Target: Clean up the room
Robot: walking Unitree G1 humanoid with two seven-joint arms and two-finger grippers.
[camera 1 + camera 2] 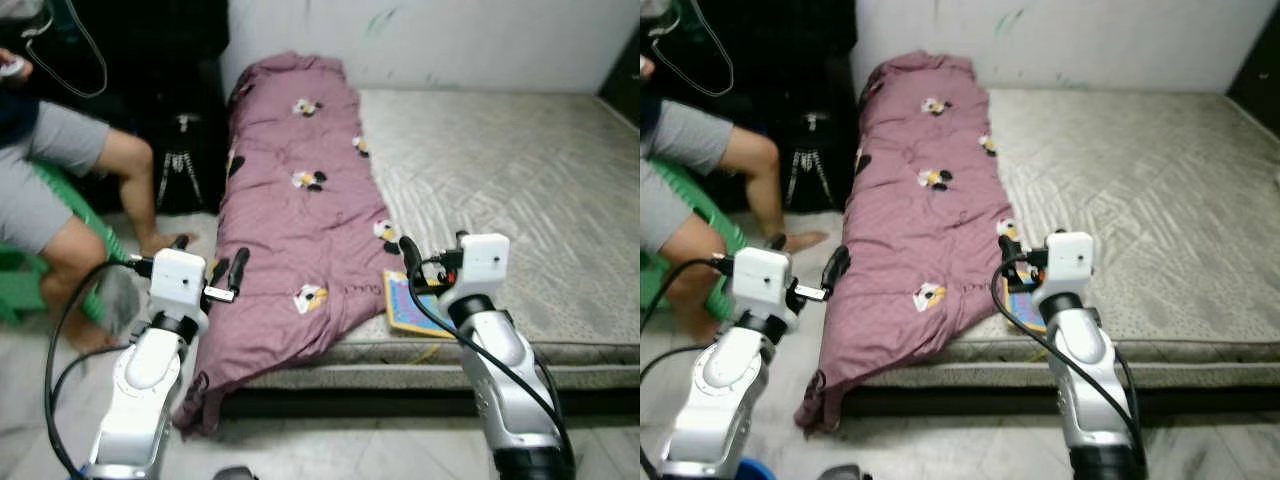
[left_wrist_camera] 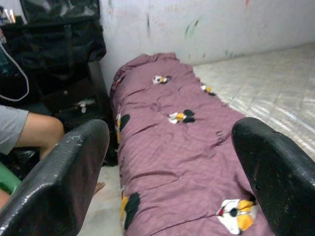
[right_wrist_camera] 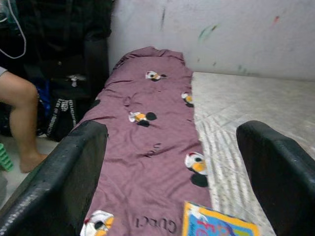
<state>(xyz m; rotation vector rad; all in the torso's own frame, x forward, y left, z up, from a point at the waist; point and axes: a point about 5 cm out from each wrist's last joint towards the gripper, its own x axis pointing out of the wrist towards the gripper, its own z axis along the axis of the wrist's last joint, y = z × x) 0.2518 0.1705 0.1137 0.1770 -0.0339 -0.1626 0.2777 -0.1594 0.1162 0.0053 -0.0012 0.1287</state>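
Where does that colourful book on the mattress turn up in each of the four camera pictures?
Left eye view: the colourful yellow-edged book lies at the mattress's near edge, beside the right arm.
Right eye view: partly hidden behind the right arm.
Left wrist view: not in it.
Right wrist view: its corner at the bottom edge.
Shared landmark: the purple cartoon-print quilt, touching the book's side.

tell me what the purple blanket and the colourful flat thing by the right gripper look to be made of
Purple blanket: soft woven or quilted fabric, matte, judging by its creases and how it droops over the mattress edge. Colourful flat thing: probably a thin paper or card book, with a stiff straight edge and printed cover; its finish is hard to tell.
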